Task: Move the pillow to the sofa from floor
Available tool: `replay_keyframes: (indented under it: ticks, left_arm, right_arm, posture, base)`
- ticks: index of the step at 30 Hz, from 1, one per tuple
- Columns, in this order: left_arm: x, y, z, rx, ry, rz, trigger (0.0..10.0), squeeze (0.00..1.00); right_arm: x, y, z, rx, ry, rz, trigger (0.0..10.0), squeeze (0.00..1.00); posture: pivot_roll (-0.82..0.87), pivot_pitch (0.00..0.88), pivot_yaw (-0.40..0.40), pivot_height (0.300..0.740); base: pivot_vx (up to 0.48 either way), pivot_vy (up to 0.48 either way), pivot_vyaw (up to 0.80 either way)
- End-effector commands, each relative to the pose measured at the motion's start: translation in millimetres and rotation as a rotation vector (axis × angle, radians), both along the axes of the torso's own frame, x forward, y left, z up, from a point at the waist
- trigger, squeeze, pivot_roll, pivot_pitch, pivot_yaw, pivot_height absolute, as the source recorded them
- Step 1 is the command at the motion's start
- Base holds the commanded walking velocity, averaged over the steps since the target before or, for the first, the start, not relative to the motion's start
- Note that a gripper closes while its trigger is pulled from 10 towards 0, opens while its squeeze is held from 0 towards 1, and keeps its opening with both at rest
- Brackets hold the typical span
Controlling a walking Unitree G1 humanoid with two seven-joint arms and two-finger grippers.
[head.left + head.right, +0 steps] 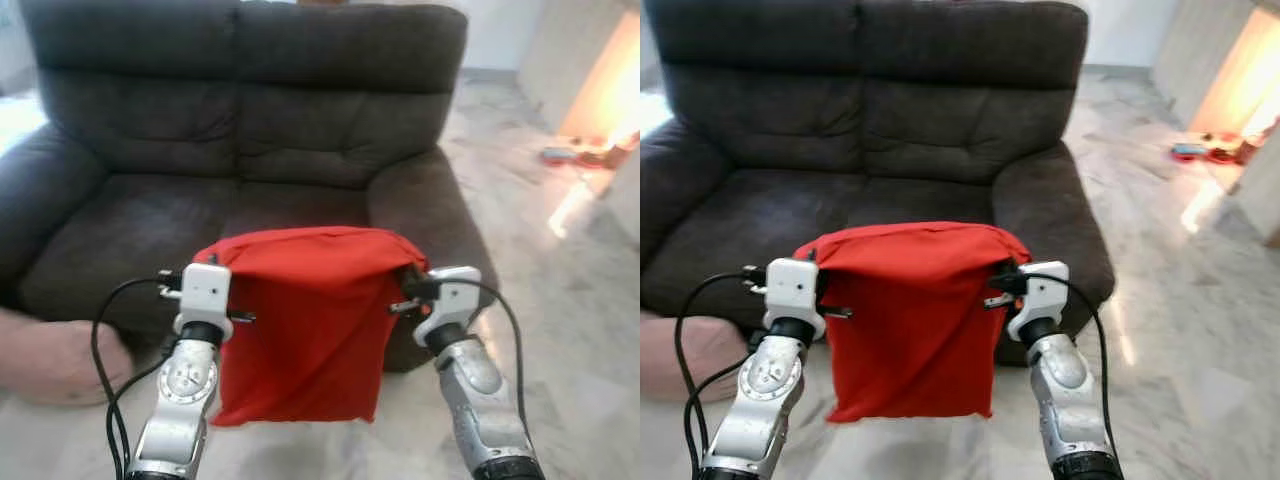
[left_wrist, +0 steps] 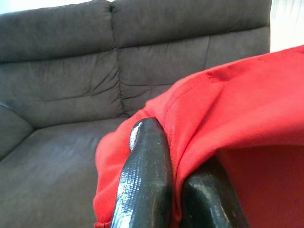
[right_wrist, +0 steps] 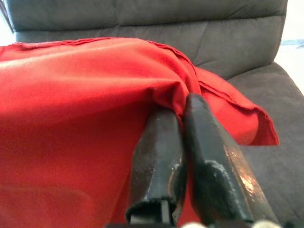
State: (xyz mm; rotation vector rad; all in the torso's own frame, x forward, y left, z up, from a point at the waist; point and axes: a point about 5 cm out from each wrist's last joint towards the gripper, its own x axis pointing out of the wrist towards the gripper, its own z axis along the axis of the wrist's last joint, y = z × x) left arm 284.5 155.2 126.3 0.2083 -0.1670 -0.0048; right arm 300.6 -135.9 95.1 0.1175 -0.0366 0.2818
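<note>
Between the two grippers hung the red pillow, held up in the air in front of the sofa, its lower edge dangling above the marble floor. Left gripper was pinched on the pillow's upper left corner; in the left wrist view red cloth was squeezed between the two black fingers, which were pressed nearly together. Right gripper clamped the upper right corner the same way, fabric bunched and caught between its fingers. Both grippers sat at about the same height, well apart, with the top edge of the pillow stretched between them and sagging a little. The pillow looked limp and flat, draped more like a cover than a stuffed cushion. Just beyond the grippers was the front edge of the dark grey seat; the pillow was not touching it as far as could be told. Left of the left arm, on the floor against the sofa, lay a pinkish cushion. Far off to the right of the right gripper, small coloured items sat on the floor in bright light, too blurred to identify.
</note>
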Motion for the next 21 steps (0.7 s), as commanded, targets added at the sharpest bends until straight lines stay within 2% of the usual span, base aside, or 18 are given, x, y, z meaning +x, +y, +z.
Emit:
replay_keyframes:
  ticks: [1,9,13,15,18,21]
  left_arm:
    - [-0.7,7.9,13.5,-0.002,-0.073,0.025,10.0,0.0]
    - [-0.6,9.7,16.7,0.001,-0.083,0.033,10.0,0.0]
    - [-0.6,11.1,22.2,0.008,-0.1,0.038,10.0,0.0]
    - [-0.5,12.7,29.9,0.017,-0.126,0.044,10.0,0.0]
    - [-0.7,11.9,38.7,0.035,-0.158,0.036,10.0,0.0]
    - [-1.5,10.3,54.5,0.059,-0.211,0.032,10.0,0.0]
  right_arm:
    - [5.9,5.8,24.7,0.02,-0.117,0.012,10.0,0.0]
    - [6.2,7.1,27.1,0.013,-0.126,0.021,10.0,0.0]
    - [5.7,9.1,36.6,0.003,-0.17,0.041,10.0,0.0]
    - [5.4,12.0,46.3,-0.013,-0.219,0.072,10.0,0.0]
    - [6.4,13.3,51.5,-0.001,-0.235,0.074,10.0,0.0]
    - [9.2,13.5,62.5,0.037,-0.26,0.06,10.0,0.0]
  posture:
    - [0.09,0.024,-0.039,0.74]
    - [0.09,0.027,-0.039,0.74]
    - [0.09,0.028,-0.039,0.74]
    - [0.09,0.028,-0.04,0.74]
    - [0.09,0.027,-0.04,0.74]
    - [0.09,0.024,-0.04,0.74]
  base:
    - [0.274,0.0,0.0]
    - [0.276,0.0,0.0]
    - [0.277,0.0,0.0]
    - [0.277,0.0,0.74]
    - [0.277,0.0,0.76]
    - [0.282,0.0,0.0]
